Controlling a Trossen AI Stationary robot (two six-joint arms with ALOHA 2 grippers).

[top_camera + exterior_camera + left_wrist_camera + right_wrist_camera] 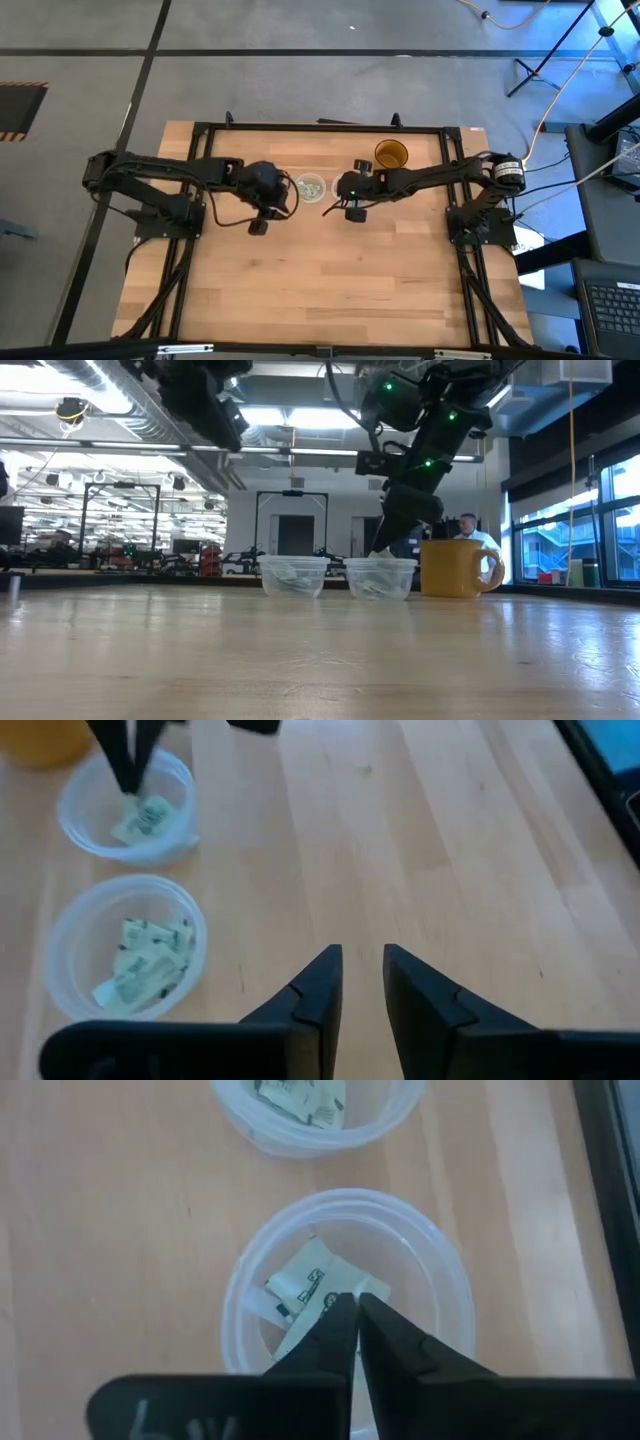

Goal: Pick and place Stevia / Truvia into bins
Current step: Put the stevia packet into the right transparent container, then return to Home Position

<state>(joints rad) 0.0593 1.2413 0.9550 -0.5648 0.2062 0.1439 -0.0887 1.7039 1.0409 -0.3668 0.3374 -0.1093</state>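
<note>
Two clear cups stand side by side at the table's far middle. The left cup [311, 187] [124, 946] holds several pale green and white sachets [140, 965]. My right gripper [356, 1312] [349, 192] reaches down into the right cup [345, 1285] [380, 578] and is shut on a sachet [305, 1285]. My left gripper [360, 970] [266, 198] hovers left of the cups over bare wood, fingers a little open and touching nothing. No loose sachets show on the table. My right gripper pinches a sachet's edge [322, 1294] between its two fingertips, coming from above and pointing down into the right cup. The sachet [145, 817] hangs tilted below the fingers [128, 765], inside the cup's wall. I cannot tell whether its lower end rests on the bottom.
An amber-yellow cup with a handle [391, 155] [455, 567] stands just beyond and right of the clear cups. The wooden table [320, 290] has wide bare room toward its near edge. A person [468, 532] shows in the room behind.
</note>
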